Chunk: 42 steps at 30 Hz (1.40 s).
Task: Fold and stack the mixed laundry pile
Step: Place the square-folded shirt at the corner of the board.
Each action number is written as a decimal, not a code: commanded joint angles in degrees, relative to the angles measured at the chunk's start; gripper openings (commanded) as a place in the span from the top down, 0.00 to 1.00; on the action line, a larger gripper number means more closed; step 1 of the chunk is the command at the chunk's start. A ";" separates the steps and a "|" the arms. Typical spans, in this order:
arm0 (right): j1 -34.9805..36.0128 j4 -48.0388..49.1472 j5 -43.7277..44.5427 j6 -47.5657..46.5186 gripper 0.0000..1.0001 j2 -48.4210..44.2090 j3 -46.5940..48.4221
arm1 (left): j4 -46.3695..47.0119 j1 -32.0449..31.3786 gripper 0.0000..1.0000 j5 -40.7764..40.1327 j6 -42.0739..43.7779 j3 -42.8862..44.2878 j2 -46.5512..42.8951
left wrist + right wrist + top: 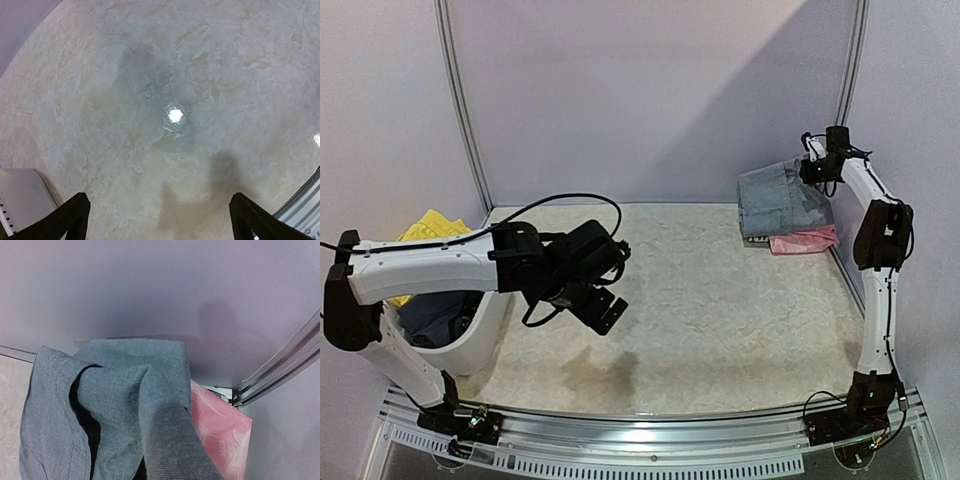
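Grey shirt [778,200] is hanging in the air over the far right corner of the table [720,300], and the other arm is hovering wide open!

The marbled beige table is carrying the whole scene. The big grey shirt is dangling bunched above its far right corner, with the right gripper [817,170] pressed together on the top edge; cloth is covering the fingers in the wrist view. At the table's left edge the white tub [485,335] is sitting with dark blue clothing [432,315] inside and a yellow garment [428,228] spilling over its far rim. The pink piece [807,240] is lying on the table's far right corner, under the shirt. The left gripper [160,200] is hanging over the bare left-centre of the table, jaws spread, gripping nothing.
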 commanded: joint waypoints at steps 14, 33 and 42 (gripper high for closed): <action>-1.84 14.07 6.16 -6.60 0.99 7.77 1.67 | -3.09 4.80 0.00 4.98 2.51 7.52 7.83; -0.93 25.86 16.36 7.54 0.24 -2.09 -5.73 | -0.70 5.80 0.00 4.60 1.49 7.46 8.26; 1.14 26.01 2.46 20.20 0.32 -2.76 -11.47 | 0.66 5.89 0.01 3.89 -0.08 4.10 5.34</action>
